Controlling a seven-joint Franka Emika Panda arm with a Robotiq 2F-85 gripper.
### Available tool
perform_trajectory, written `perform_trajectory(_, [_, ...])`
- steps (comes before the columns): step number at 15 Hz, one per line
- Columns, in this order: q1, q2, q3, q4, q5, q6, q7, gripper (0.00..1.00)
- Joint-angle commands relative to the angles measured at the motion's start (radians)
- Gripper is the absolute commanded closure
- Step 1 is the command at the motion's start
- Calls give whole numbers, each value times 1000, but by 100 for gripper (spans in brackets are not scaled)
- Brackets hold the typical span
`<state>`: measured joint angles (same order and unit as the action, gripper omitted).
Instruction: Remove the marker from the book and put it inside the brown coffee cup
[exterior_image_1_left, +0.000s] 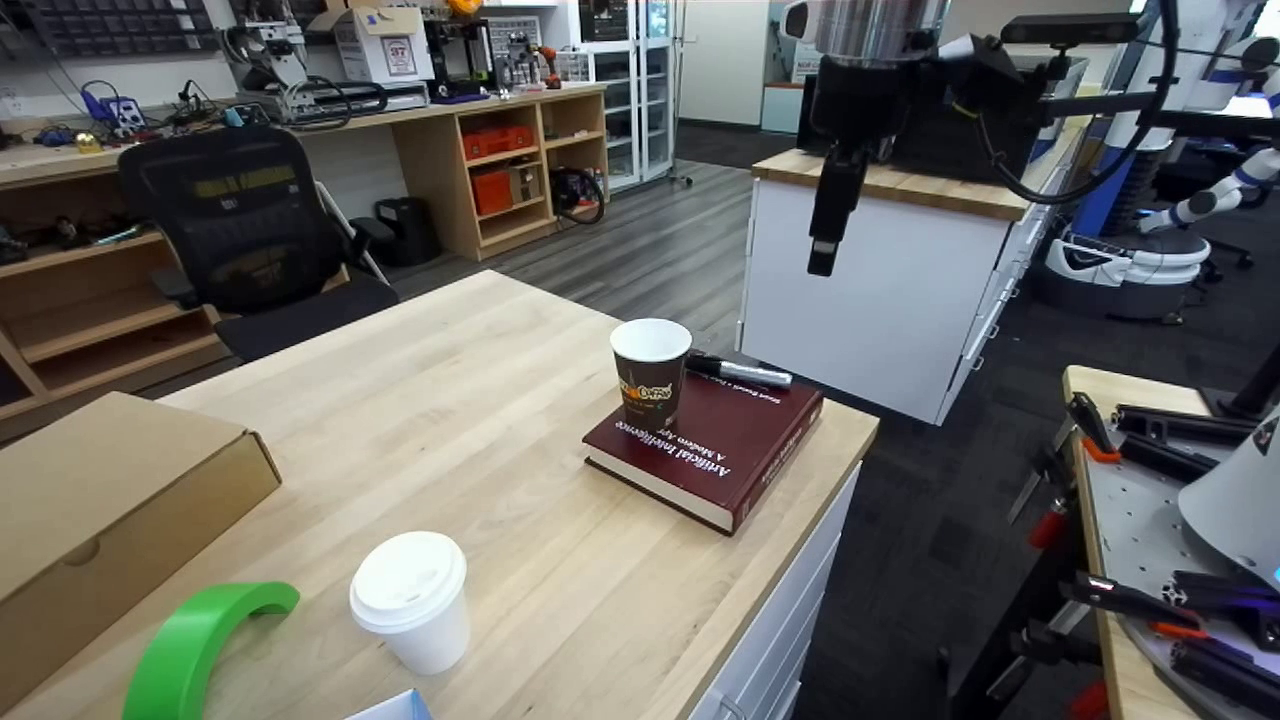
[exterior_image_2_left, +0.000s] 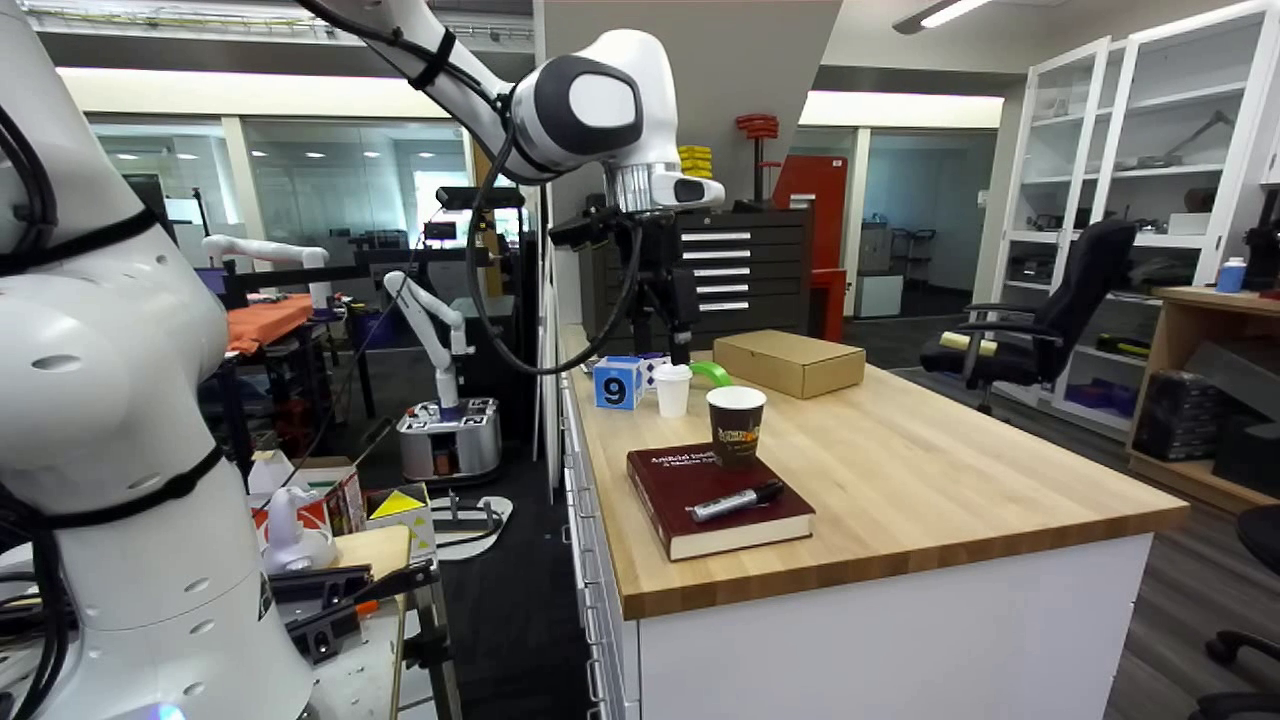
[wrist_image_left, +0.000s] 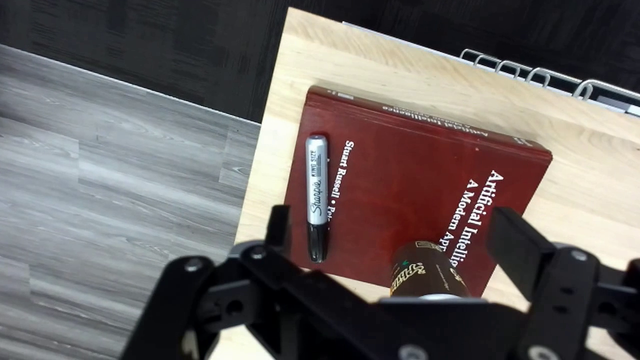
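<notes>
The marker has a silver body and black cap. It lies flat on the maroon book, near one edge, in both exterior views and the wrist view. The brown coffee cup stands upright on the same book, beside the marker. My gripper hangs pointing down, well above the table. In the wrist view my gripper is open, with nothing between its fingers. Its body hides most of the rim of the cup. The marker is toward the left finger there.
A white lidded cup, a green arch, a cardboard box and a blue number box stand farther along the wooden table. The book lies near the table's corner, with drawer handles below that edge.
</notes>
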<state>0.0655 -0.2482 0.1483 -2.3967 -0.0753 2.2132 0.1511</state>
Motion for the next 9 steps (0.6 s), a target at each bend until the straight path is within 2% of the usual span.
perform_trajectory(1, [-1, 46, -11, -31, -44, 121, -25, 0])
perform_trajectory(9, [-17, 190, -51, -25, -114, 297, -52, 0])
